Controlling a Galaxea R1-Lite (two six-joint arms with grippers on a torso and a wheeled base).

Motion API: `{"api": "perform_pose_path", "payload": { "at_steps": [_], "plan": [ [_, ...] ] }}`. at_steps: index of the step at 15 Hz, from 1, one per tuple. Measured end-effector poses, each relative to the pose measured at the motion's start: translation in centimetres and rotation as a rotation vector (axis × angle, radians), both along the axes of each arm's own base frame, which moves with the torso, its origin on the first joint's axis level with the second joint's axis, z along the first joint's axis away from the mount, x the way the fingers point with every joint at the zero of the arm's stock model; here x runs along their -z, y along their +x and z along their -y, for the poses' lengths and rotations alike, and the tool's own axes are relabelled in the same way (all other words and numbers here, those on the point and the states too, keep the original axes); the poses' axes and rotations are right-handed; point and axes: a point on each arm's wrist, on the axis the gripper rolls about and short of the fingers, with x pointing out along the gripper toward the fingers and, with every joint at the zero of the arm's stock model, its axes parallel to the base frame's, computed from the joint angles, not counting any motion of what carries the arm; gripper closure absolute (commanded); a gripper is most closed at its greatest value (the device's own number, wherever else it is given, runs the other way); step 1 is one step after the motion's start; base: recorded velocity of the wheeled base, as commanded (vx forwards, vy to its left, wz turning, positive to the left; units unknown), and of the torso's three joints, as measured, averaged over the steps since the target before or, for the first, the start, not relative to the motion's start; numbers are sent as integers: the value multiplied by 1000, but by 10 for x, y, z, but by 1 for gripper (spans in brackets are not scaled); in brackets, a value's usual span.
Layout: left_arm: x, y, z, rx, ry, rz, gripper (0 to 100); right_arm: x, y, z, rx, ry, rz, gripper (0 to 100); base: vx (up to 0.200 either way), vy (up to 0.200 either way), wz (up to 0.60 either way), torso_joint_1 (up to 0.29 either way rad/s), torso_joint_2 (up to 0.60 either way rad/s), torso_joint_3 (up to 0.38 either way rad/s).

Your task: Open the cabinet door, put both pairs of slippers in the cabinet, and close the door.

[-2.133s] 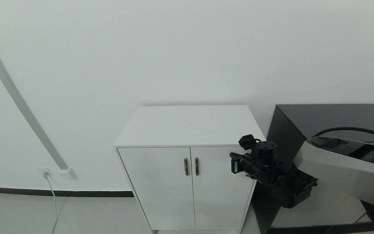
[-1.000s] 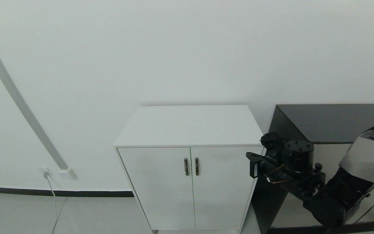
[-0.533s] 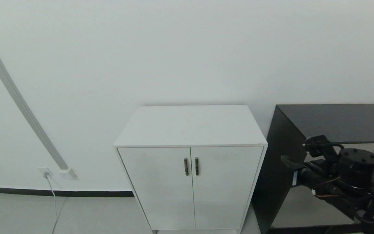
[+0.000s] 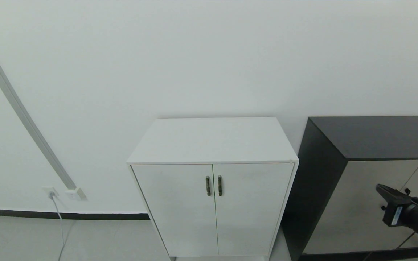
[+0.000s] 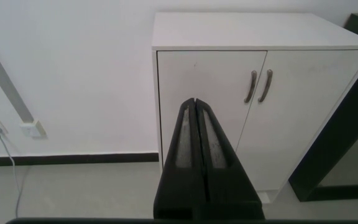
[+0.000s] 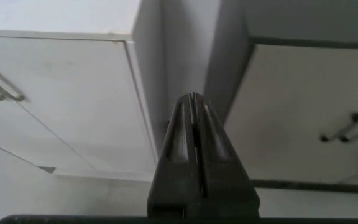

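The white cabinet [image 4: 212,141] stands against a plain white wall [image 4: 209,54], its two doors [image 4: 180,206] closed and slim dark handles [image 4: 208,185] paired at the centre seam. A black cabinet [image 4: 368,136] sits just beside it on the pale floor [image 4: 85,239]. The left gripper [image 5: 195,102] and right gripper [image 6: 193,98] each have their fingers pressed together, empty.

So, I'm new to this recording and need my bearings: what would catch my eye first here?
The white cabinet sits at the centre of the head view, both doors shut and its handles side by side at the middle. A black cabinet stands just to its right, with the right claw, shut, in front of it. The left claw, also shut, points at the white cabinet.
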Motion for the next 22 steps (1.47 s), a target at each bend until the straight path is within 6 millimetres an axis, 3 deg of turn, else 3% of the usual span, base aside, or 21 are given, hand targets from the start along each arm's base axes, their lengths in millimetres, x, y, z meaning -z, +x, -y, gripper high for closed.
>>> {"api": "perform_pose_path", "payload": {
  "at_steps": [9, 16, 22],
  "plan": [
    [0, 0, 0, 0, -1, 0, 100, -2, -75, 13, -16, -9, -139, 100, 0, 0, 0, 0, 0, 0],
    [0, 0, 0, 0, -1, 0, 100, 17, -136, 18, -79, 2, -215, 100, 0, 0, 0, 0, 0, 0],
    [0, 0, 0, 0, 1, 0, 100, 31, -177, 21, -153, 15, -73, 100, 0, 0, 0, 0, 0, 0]
  ]
}}
